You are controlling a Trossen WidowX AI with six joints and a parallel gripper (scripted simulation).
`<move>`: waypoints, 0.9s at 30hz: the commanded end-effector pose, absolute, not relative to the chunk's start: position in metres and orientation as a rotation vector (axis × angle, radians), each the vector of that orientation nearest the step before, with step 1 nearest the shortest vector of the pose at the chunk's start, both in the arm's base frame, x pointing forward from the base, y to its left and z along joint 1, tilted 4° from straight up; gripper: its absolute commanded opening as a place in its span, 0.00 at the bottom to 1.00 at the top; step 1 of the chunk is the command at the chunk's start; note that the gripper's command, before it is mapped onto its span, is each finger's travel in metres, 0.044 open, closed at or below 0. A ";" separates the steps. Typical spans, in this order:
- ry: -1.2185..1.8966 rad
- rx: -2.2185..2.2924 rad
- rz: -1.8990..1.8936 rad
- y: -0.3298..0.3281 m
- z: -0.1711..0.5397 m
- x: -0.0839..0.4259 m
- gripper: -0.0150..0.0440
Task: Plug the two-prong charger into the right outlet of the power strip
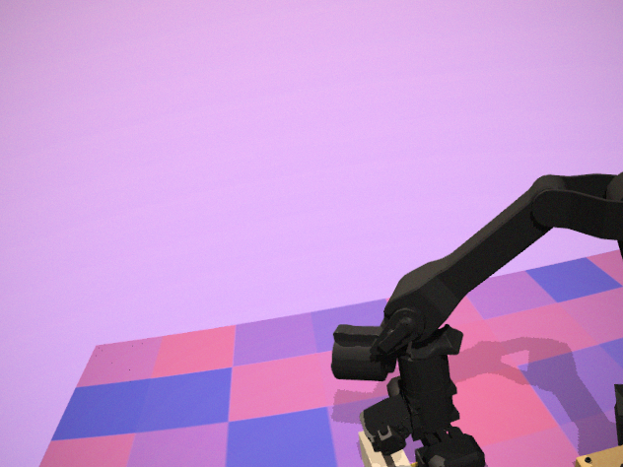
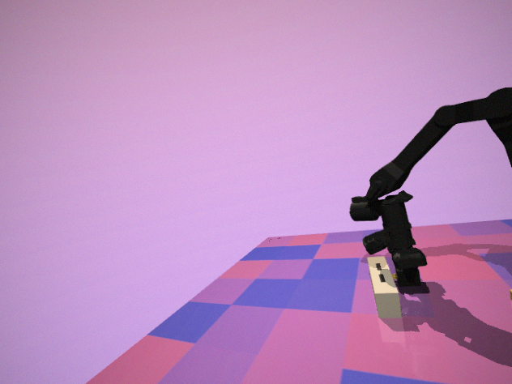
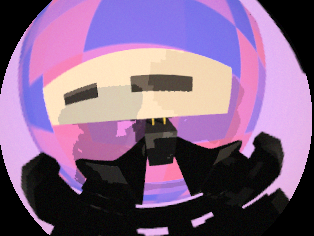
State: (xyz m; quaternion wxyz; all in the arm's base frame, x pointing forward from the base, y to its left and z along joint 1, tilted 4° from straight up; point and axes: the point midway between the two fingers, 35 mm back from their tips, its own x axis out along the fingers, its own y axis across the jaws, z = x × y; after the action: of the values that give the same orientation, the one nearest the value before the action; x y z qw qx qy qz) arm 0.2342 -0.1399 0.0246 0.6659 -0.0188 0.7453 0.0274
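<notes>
A cream power strip (image 1: pixel 371 454) (image 2: pixel 388 305) (image 3: pixel 210 100) stands on the checkered mat, with two dark slots on its top, one left and one right in the wrist view. My gripper (image 3: pixel 157 137) is shut on the black charger (image 3: pixel 161 141). In the wrist view, two short gold prongs (image 3: pixel 159 121) point from the charger toward the strip's near edge, below the right slot. A bit of gold also shows between strip and fingers in the exterior view. Whether the prongs touch the strip, and their height against it, cannot be told.
The checkered mat (image 1: pixel 190 402) (image 2: pixel 256 322) lies under the strip and the arm. The arm reaches in from the right and casts shadows on the mat. A tan block (image 1: pixel 603 458) with a dark hole shows at the lower right in the top view.
</notes>
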 end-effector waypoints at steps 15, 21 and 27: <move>1.677 -0.039 0.060 -0.140 0.026 0.240 0.25; 1.677 -0.039 0.060 -0.140 0.026 0.241 0.25; 1.677 -0.039 0.060 -0.140 0.026 0.242 0.25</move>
State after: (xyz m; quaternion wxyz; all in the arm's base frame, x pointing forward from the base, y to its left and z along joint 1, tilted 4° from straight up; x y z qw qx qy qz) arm 0.2390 -0.1399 0.0247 0.6659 -0.0187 0.7453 0.0275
